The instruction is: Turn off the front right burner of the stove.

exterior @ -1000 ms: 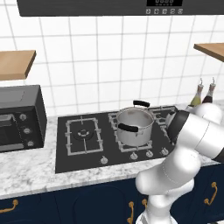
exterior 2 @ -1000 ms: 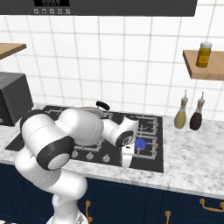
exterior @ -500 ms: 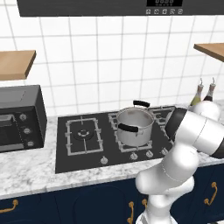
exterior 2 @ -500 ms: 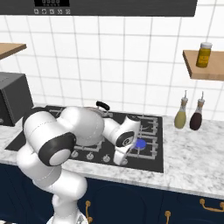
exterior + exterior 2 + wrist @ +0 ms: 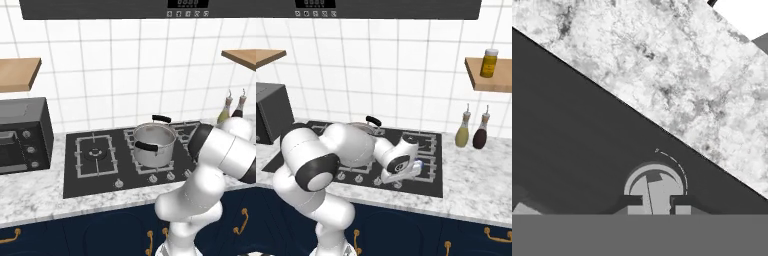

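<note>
- Broadly, the marble surface [image 5: 30,200] runs under a white tiled wall, with dark blue cabinet fronts below it.
- The stove [image 5: 90,175], a flat black glass cooktop with grey wire grates, sits in that surface; a black microwave [image 5: 22,135] stands just to its left.
- The white arm bends low over the stove's right half, its elbow hiding much of that side in the left base view.
- A steel pot [image 5: 153,145] with black handles stands on the middle grate, open, with no lid on it.
- Two bottles [image 5: 474,131] stand on the surface to the right of the stove, and a yellow jar [image 5: 487,62] sits on the wooden shelf above them.
- The front right burner [image 5: 418,164] shows as a small blue glow right beside the wrist, at the stove's front right corner.
- A row of small silver knobs [image 5: 153,178] lines the stove's front edge.
- The claw [image 5: 657,202] is down at one knob [image 5: 655,186] near the glass edge, a tip on either side of its ridge; I cannot tell whether the tips are pressing it.
</note>
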You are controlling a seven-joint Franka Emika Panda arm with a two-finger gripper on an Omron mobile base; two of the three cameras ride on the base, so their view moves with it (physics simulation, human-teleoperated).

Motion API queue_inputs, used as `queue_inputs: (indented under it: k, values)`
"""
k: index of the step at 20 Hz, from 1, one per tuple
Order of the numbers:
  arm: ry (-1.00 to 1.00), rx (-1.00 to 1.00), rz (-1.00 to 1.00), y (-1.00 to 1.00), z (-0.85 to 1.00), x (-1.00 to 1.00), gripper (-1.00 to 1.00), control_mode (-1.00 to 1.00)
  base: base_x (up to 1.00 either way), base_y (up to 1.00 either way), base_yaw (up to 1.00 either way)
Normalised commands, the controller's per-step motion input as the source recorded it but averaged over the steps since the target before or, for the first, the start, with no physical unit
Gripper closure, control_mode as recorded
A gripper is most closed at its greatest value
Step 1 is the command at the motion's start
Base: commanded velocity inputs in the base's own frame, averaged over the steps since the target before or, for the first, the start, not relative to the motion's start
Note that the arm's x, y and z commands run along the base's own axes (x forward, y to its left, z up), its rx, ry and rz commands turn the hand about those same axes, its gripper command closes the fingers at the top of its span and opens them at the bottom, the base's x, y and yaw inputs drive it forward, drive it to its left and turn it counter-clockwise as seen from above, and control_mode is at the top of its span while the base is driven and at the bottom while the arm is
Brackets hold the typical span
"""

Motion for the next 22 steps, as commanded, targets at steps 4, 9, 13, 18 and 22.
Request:
queue_inputs:
  k: [4,9,13,18,22]
  values:
    - [0.00,0.00,-0.94,0.00,-0.39,0.00,1.00,-1.00,0.00,0.00,0.00]
    - [0.00,0.00,-0.97,0.00,-0.34,0.00,1.00,-1.00,0.00,0.00,0.00]
    - [0.00,0.00,-1.00,0.00,-0.39,0.00,1.00,-1.00,0.00,0.00,0.00]
    - [0.00,0.00,-1.00,0.02,-0.43,0.00,1.00,-1.00,0.00,0.00,0.00]
    - [0.00,0.01,-0.10,-0.10,0.00,-0.25,1.00,-1.00,0.00,0.00,0.00]
